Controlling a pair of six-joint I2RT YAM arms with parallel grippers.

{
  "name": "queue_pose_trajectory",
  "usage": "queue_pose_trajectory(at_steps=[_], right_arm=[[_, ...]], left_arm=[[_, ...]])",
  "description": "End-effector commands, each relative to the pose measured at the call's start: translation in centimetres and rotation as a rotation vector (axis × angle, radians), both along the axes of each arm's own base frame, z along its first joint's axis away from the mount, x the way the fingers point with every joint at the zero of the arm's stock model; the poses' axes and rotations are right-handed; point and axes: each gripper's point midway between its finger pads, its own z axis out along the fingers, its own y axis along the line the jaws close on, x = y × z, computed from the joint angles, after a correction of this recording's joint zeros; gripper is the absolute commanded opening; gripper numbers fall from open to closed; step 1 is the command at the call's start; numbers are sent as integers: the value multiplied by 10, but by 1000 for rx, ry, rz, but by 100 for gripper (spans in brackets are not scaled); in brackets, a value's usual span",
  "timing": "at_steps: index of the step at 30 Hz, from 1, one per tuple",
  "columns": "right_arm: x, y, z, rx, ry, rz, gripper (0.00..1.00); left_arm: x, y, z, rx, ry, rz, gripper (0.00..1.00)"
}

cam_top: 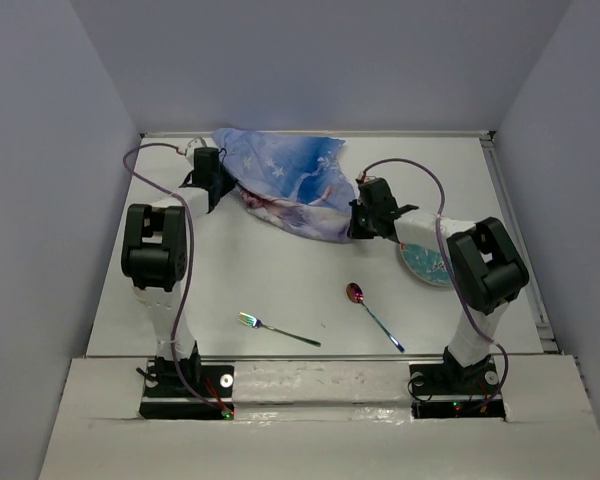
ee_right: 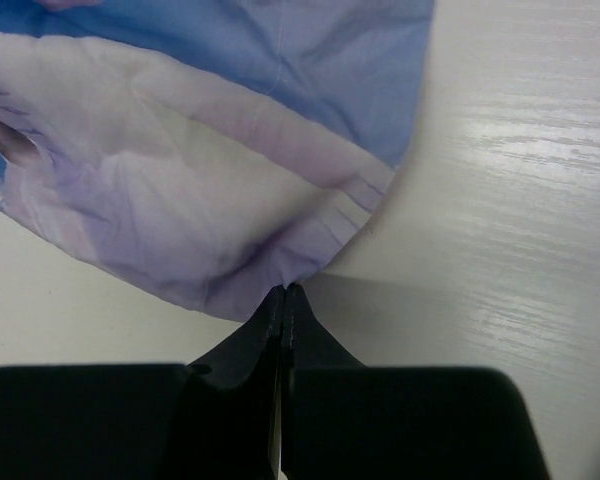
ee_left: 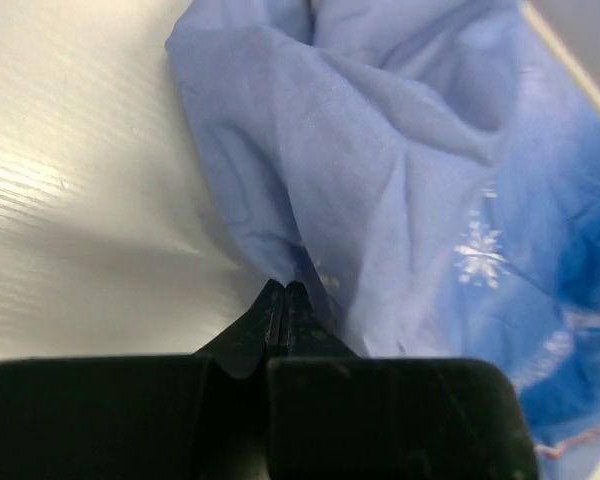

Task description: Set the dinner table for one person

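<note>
A crumpled blue cartoon-print cloth placemat (cam_top: 290,185) lies at the back of the white dinner table (cam_top: 280,285). My left gripper (cam_top: 216,182) is at the cloth's left edge. In the left wrist view its fingers (ee_left: 284,288) are pressed together, with the pale blue fabric (ee_left: 400,150) pinched at their tips. My right gripper (cam_top: 358,222) is at the cloth's near right corner. In the right wrist view its tips (ee_right: 283,290) are shut on the lilac hem of the placemat (ee_right: 200,150).
An iridescent fork (cam_top: 277,328) and an iridescent spoon (cam_top: 372,312) lie on the table near the front. A light blue plate (cam_top: 425,262) sits at the right, partly under the right arm. Grey walls enclose the table on three sides.
</note>
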Motion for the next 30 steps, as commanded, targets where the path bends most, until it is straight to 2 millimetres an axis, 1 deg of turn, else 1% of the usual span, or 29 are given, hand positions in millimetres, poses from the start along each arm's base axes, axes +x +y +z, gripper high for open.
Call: queue_pose_trajectory(at_steps=[1,2,3,4,5,6,7,8,9,10,11,12,13,16,17,18,19,20,21,22,23,24,25,26,27,28,29,30], right_arm=[[26,-10,33,36,-97,-36,0],[26,-11,37,36,-107,-36,0],[27,-15,40,21,-121,-53,0],[25,-17,46,22,-135,-56,0],[23,-18,47,23,-136,-56,0],[22,-18,49,24,-141,-55,0],[21,-19,51,26,-145,-55,0],[18,-20,51,23,-145,-54,0],[17,-21,52,22,-147,-53,0],[16,-21,52,22,-149,-52,0],[14,-21,51,25,-142,-46,0],[13,-21,50,24,-141,-44,0],[12,-22,50,23,-140,-44,0],[11,-24,50,12,-145,-46,0],[12,-26,50,2,-149,-53,0],[14,-32,49,-8,-150,-64,0],[13,-34,47,-16,-148,-68,0],[13,-36,46,-24,-149,-78,0],[14,-41,48,-30,-151,-93,0],[14,-43,48,-36,-155,-100,0],[15,-48,49,-50,-161,-120,0],[16,-55,50,-60,-166,-140,0],[19,-63,56,-68,-182,-168,0],[20,-64,60,-67,-190,-173,0],[21,-70,64,-64,-196,-190,0],[21,-70,69,-56,-206,-193,0],[22,-70,78,-49,-225,-199,0],[22,-70,82,-44,-234,-202,0]], left_arm=[[18,-11,195,105,-350,-31,0],[17,-15,212,119,-372,-52,0],[15,-18,218,127,-360,-72,0],[21,-25,238,125,-389,-93,0],[21,-27,249,133,-395,-100,0],[23,-31,234,150,-334,-119,0],[24,-33,229,174,-300,-137,0],[29,-38,228,190,-267,-145,7],[30,-41,223,205,-246,-164,25],[31,-39,225,227,-233,-161,59],[28,-39,211,238,-188,-161,71],[26,-38,209,237,-186,-158,83],[13,-36,198,232,-163,-155,85],[-2,-29,197,216,-207,-125,91],[-19,-23,186,211,-188,-109,91],[-28,-17,167,217,-160,-98,91],[-35,-14,164,215,-155,-92,91],[-45,-12,170,209,-172,-86,91],[-58,-9,145,205,-133,-85,89],[-59,-12,158,187,-166,-88,89],[-76,-13,140,170,-144,-103,88],[-82,-15,137,136,-157,-94,85],[-102,-19,116,116,-128,-117,81],[-109,-21,108,103,-125,-121,76],[-113,-23,103,89,-135,-121,72],[-118,-26,96,70,-125,-118,70],[-126,-33,80,56,-102,-138,69],[-128,-39,73,46,-88,-151,67]])
